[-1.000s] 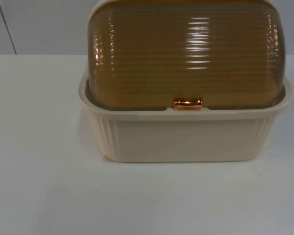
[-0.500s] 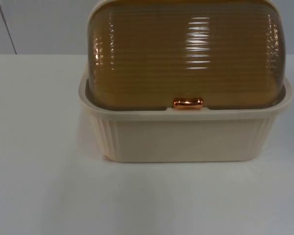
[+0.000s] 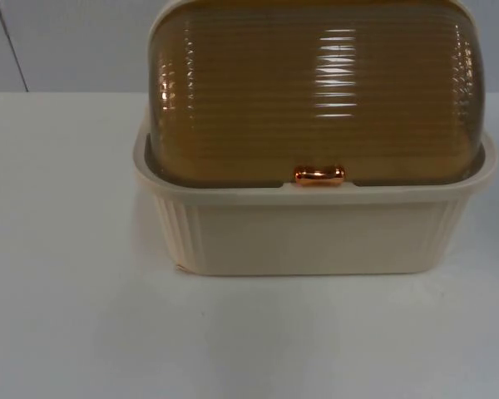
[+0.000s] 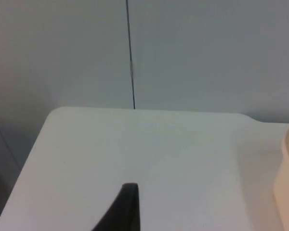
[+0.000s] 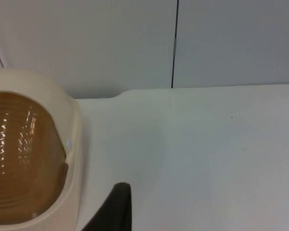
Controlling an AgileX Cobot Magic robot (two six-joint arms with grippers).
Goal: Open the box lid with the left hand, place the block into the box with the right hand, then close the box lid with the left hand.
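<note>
— What is the biggest thing you see?

— The white table (image 3: 66,332). It runs back to the grey wall (image 3: 66,41).

— And on the table?

— A big cream box (image 3: 316,237) stands in the middle. Its brown see-through lid (image 3: 316,91) is down and shut. The lid has lines all across it.

— Anything small on the lid?

— A little shiny copper handle (image 3: 319,174), at the front edge of the lid, right above the front wall of the box.

— Where are your hands?

— My left gripper (image 4: 127,211) hangs over bare table, with a bit of the cream box off to one side of it. My right gripper (image 5: 116,209) hangs just beside the box end, near the lid's rim. Both wait away from the handle.

— Are they wide or pinched?

— I cannot tell, since just one black fingertip shows on each
</note>
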